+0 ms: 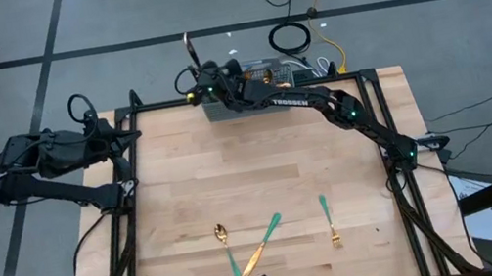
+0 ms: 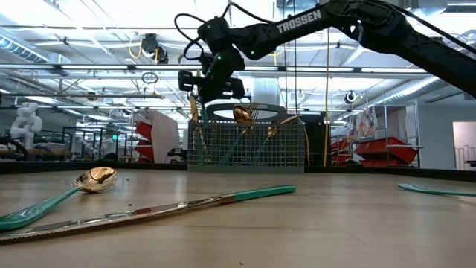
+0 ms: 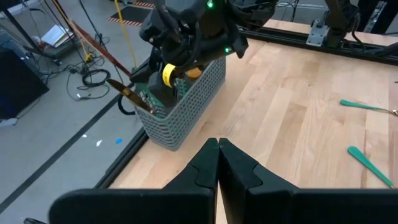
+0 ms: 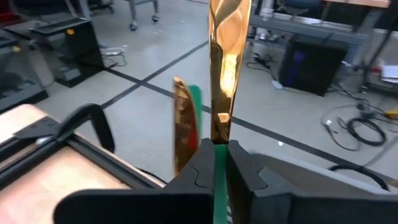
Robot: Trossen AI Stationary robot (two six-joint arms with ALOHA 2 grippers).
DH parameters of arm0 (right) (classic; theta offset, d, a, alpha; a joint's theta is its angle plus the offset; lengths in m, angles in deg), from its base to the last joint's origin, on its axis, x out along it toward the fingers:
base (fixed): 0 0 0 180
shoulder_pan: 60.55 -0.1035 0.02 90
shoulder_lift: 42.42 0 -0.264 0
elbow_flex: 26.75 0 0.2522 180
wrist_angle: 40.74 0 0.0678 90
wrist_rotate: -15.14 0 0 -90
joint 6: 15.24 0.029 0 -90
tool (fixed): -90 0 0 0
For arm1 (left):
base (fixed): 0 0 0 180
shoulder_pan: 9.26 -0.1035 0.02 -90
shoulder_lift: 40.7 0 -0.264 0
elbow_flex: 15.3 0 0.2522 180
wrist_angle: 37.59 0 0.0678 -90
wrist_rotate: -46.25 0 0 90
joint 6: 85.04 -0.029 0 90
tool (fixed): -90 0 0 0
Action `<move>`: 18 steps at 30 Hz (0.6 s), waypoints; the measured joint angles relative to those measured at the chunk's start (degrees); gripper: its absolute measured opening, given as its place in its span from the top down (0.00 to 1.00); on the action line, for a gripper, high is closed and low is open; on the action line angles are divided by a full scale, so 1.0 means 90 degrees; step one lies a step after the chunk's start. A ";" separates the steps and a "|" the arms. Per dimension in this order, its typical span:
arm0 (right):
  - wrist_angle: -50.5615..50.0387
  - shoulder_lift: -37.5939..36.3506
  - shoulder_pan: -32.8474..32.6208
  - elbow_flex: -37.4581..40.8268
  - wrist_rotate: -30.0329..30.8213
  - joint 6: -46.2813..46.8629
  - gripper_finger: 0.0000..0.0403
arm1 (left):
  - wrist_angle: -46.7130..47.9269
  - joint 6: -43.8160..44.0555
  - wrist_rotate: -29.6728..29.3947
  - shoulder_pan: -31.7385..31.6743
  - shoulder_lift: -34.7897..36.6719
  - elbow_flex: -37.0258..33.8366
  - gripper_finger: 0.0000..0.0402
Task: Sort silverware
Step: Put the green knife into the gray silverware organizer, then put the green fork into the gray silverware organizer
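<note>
My right gripper is over the left end of the grey mesh basket at the table's far edge. It is shut on a piece of silverware with a long flat gold blade, seemingly a knife. More gold heads stand up out of the basket. A spoon, a knife and a fork lie flat on the table near its near edge. My left gripper waits shut at the table's far left, touching nothing. My right gripper pinches the knife's teal handle between its two fingers, just behind where the gold blade begins. The fingers point almost level, out past the table's far edge, and lie along the knife. The blade juts out ahead of them, lifted clear above the basket.
Black frame rails run along the table's edges. The wide middle of the wooden top is bare. Cables lie on the floor beyond the far edge.
</note>
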 joint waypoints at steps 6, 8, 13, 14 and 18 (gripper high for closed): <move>-0.0100 0.0000 -0.0019 0.0000 0.0098 0.0114 0.86 | 0.0000 0.0001 0.0000 0.0000 0.0000 0.0000 0.97; -0.0106 0.0000 -0.0048 0.0000 0.0094 0.0113 0.81 | 0.0000 0.0003 0.0000 0.0002 0.0000 0.0000 0.97; -0.0113 0.0000 -0.0076 0.0000 0.0081 0.0111 0.70 | 0.0000 0.0006 0.0000 0.0000 0.0001 0.0000 0.97; -0.0115 0.0000 -0.0083 0.0000 0.0083 0.0109 0.68 | 0.0000 0.0006 0.0000 0.0001 0.0002 0.0000 0.97; -0.0260 -0.0312 -0.0224 0.0012 0.0018 -0.0470 0.65 | 0.0000 0.0008 0.0000 0.0001 0.0001 0.0000 0.97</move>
